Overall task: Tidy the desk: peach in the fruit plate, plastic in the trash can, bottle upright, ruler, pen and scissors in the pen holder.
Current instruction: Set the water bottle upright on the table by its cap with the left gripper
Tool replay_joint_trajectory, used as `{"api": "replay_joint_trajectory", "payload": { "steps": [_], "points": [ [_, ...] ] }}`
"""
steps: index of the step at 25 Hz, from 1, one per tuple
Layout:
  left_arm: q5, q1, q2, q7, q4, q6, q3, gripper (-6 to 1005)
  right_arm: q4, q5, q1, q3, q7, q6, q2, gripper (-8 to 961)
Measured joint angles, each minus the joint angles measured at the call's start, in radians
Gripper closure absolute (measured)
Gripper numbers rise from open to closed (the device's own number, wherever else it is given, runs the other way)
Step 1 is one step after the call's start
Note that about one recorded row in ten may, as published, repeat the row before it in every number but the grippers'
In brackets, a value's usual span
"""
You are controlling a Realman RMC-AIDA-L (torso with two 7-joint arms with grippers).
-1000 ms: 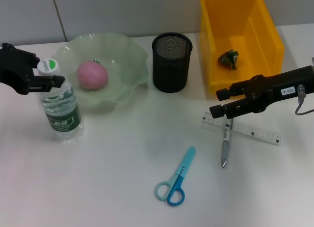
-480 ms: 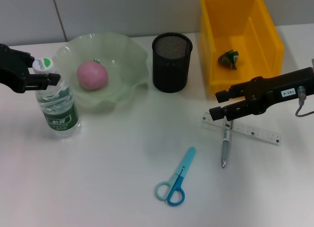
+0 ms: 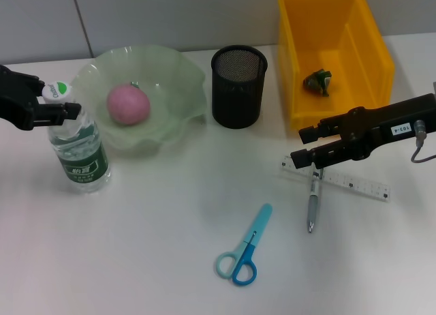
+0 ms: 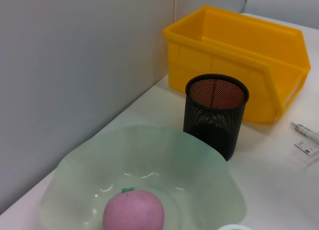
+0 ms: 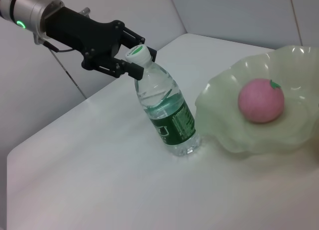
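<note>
A clear water bottle (image 3: 83,155) with a green label stands on the table, leaning slightly. My left gripper (image 3: 60,95) is shut on its neck just under the white cap; the right wrist view shows the same grip, left gripper (image 5: 144,63) on bottle (image 5: 169,115). A pink peach (image 3: 127,103) lies in the green fruit plate (image 3: 177,69). Crumpled plastic (image 3: 318,82) sits inside the yellow bin (image 3: 371,49). My right gripper (image 3: 301,143) is open, hovering over the top ends of the pen (image 3: 312,206) and the ruler (image 3: 354,184). Blue scissors (image 3: 244,250) lie toward the front.
The black mesh pen holder (image 3: 238,97) stands between the plate and the yellow bin, with nothing showing inside it in the left wrist view (image 4: 215,115). A grey wall runs along the table's far edge.
My left gripper has drifted a little to the left, and the bottle's cap has gone with it. The right arm has hardly moved.
</note>
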Motion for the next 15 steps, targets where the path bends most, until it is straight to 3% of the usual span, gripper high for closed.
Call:
{"api": "replay_joint_trajectory", "payload": {
  "steps": [15],
  "points": [
    [0.000,0.000,-0.005,0.004,0.000,0.000,0.001,512,-0.001,0.000,0.000,0.000,0.000,0.000,0.000,161]
  ]
}}
